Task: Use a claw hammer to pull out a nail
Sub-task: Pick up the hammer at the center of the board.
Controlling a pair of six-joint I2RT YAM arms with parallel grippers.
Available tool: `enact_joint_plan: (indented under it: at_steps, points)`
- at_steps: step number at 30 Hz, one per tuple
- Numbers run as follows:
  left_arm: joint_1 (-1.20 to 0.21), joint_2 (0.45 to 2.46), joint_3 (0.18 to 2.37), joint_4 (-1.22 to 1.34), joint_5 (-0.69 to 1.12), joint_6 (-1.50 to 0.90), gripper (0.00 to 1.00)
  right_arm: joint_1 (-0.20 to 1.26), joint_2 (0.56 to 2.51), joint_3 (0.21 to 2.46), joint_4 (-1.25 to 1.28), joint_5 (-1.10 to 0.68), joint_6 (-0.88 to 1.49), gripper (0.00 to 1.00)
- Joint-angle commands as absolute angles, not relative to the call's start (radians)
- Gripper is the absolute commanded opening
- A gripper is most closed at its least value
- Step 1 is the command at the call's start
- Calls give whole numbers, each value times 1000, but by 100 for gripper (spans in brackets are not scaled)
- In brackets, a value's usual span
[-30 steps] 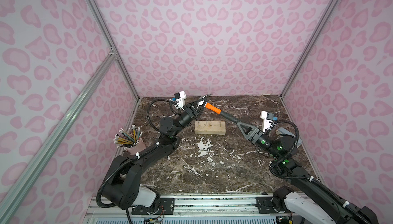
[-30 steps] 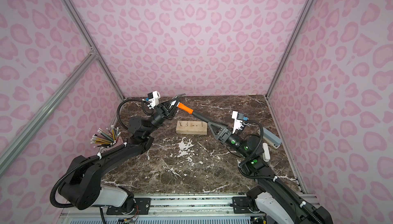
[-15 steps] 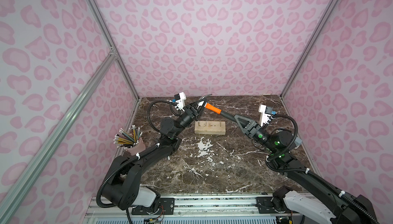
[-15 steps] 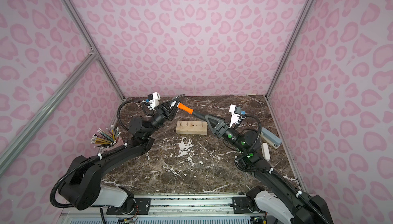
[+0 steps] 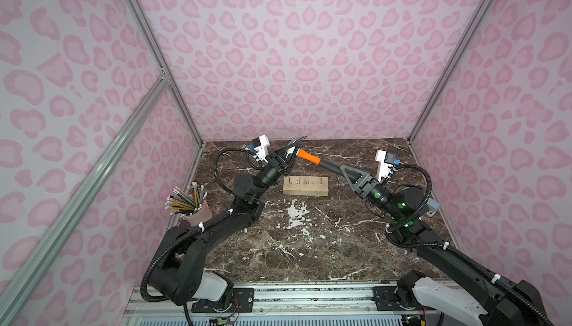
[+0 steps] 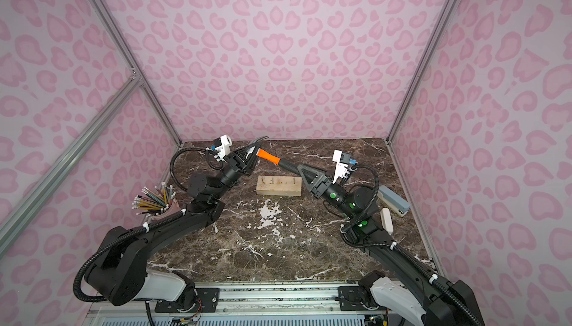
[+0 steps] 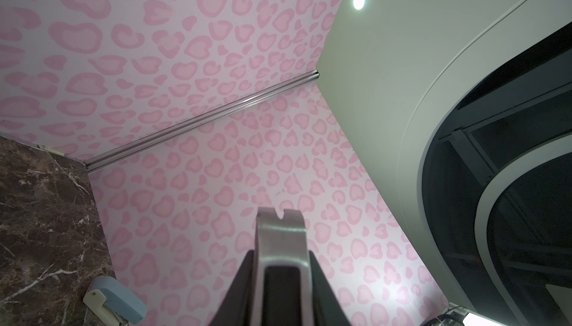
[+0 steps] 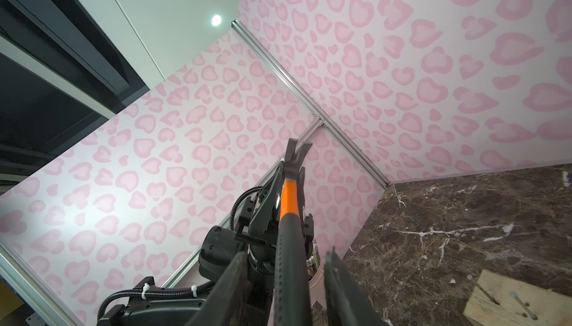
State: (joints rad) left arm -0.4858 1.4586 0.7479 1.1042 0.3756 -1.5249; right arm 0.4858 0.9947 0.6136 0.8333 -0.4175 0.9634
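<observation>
The claw hammer hangs in the air over the far edge of the table, its claw pointing up towards the back wall. My left gripper is shut on its silver head, one finger on each side. The black shaft slopes down to the right into my right gripper. In the right wrist view that gripper is open around the shaft, with a gap on each side. A wooden block below holds several nails.
A pink cup of pencils stands by the left wall. A blue-grey stapler and a small white object lie by the right wall. Patterned walls close in the marble table on three sides.
My right gripper has moved up and to the left onto the hammer's shaft, and its jaws have narrowed around it. The left gripper and the hammer have stayed where they were.
</observation>
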Motion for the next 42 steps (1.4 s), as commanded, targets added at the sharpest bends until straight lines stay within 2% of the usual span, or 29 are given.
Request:
enact_joint_plan:
  at_steps: [1, 5, 7, 11, 13, 16, 19, 22, 24, 27, 29, 31, 36, 42]
  points:
    - [-490, 1462, 745, 1195, 384, -1546, 3, 488, 980, 613, 864, -435, 963, 44]
    - [-489, 1468, 745, 1206, 377, -1551, 3, 488, 973, 608, 848, -451, 965, 47]
    - [-491, 1471, 748, 1207, 380, -1550, 3, 489, 970, 604, 846, -457, 966, 41]
    - [-491, 1468, 748, 1207, 381, -1548, 3, 488, 965, 595, 844, -450, 971, 36]
    - [-493, 1464, 745, 1199, 382, -1543, 3, 488, 970, 594, 851, -452, 975, 25]
    - [-498, 1455, 738, 1193, 377, -1538, 3, 488, 978, 598, 856, -446, 982, 20]
    - [-499, 1445, 726, 1181, 380, -1529, 3, 489, 977, 603, 851, -428, 980, 9]
    - [-500, 1432, 717, 1151, 382, -1515, 5, 487, 976, 616, 830, -412, 971, 5]
    - [-500, 1422, 718, 1120, 386, -1501, 16, 482, 972, 628, 802, -404, 960, 0]
    - [-498, 1406, 718, 1063, 397, -1472, 43, 459, 958, 639, 765, -404, 958, 0]
    - [-494, 1395, 719, 1024, 407, -1450, 55, 438, 941, 637, 748, -412, 962, 0]
    - [-490, 1388, 722, 984, 419, -1426, 59, 415, 923, 642, 711, -422, 964, 0]
    - [-460, 1376, 760, 832, 490, -1325, 61, 343, 889, 668, 614, -479, 956, 0]
    - [-405, 1367, 834, 568, 602, -1119, 63, 214, 914, 731, 509, -662, 953, 0]
